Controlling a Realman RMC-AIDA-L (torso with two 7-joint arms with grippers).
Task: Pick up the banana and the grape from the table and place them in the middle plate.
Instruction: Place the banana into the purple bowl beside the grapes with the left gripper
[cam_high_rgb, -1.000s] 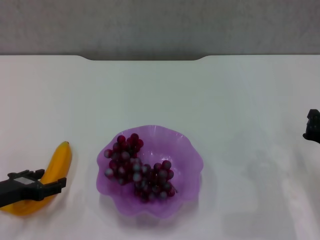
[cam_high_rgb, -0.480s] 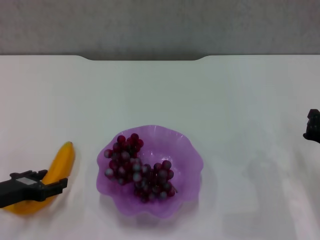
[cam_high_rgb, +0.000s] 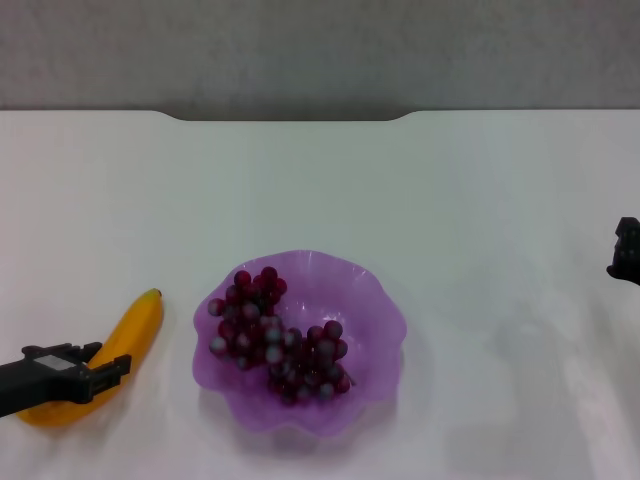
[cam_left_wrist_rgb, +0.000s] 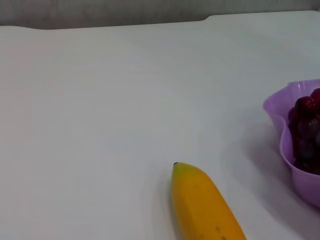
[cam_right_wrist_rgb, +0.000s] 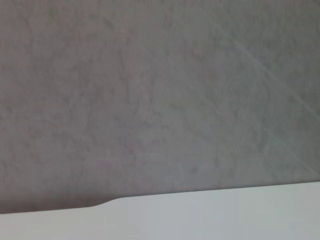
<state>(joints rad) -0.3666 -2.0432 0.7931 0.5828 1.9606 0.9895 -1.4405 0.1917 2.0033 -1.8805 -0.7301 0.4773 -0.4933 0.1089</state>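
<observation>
In middle plate (cam_high_rgb: 375, 300) one grape (cam_high_rgb: 275, 335); beside it one banana (cam_high_rgb: 125, 345)

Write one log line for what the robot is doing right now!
left claw: closing on banana, at table's near left | grapes: in purple dish | banana: not yet in dish | right claw: parked at right edge

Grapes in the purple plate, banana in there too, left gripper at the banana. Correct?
Not quite. The grape is in the middle plate, but the banana lies on the table beside the plate on the robot's left, as the head view shows. The left gripper is at the banana.
</observation>
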